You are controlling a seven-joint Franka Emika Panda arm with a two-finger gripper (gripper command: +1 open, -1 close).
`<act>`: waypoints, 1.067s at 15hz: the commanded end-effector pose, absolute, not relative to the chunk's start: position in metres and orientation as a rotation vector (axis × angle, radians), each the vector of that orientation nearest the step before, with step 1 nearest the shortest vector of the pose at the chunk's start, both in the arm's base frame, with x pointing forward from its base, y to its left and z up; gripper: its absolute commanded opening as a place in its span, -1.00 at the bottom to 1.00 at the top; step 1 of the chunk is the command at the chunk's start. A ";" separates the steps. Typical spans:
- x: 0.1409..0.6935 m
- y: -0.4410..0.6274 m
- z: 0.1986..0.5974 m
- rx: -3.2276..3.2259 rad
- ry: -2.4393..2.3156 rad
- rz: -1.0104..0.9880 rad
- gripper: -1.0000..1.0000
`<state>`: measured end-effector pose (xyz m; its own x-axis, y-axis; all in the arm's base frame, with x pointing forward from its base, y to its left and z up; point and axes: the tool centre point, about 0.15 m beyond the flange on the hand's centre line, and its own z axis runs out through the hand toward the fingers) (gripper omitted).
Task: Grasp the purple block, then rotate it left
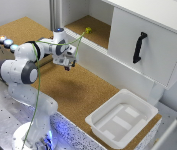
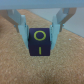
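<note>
The purple block (image 2: 40, 42) is a dark cube with yellow markings on its top and front faces, held above the cork surface (image 2: 65, 65). In the wrist view it sits between the two light-blue fingers (image 2: 21, 24) of my gripper (image 2: 40, 34), which press against its two sides. In the exterior view my gripper (image 1: 67, 64) points down over the cork table (image 1: 83, 95), in front of the cabinet's open shelf. There the block is visible between the fingertips.
A white cabinet (image 1: 143, 45) with a black handle (image 1: 139, 47) stands at the back right. A small yellow object (image 1: 88, 30) lies in its open shelf. A white bin (image 1: 121, 118) sits at the exterior view's lower right. Coloured buttons (image 1: 7, 42) are at the left.
</note>
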<state>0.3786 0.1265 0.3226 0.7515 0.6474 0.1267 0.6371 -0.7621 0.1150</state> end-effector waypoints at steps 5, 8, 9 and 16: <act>0.364 0.142 0.284 2.395 1.921 0.240 -1.00; 0.374 0.150 0.259 2.179 2.123 0.183 -1.00; 0.381 0.152 0.250 2.103 2.194 0.166 -1.00; 0.401 0.145 0.216 2.118 2.336 0.067 -1.00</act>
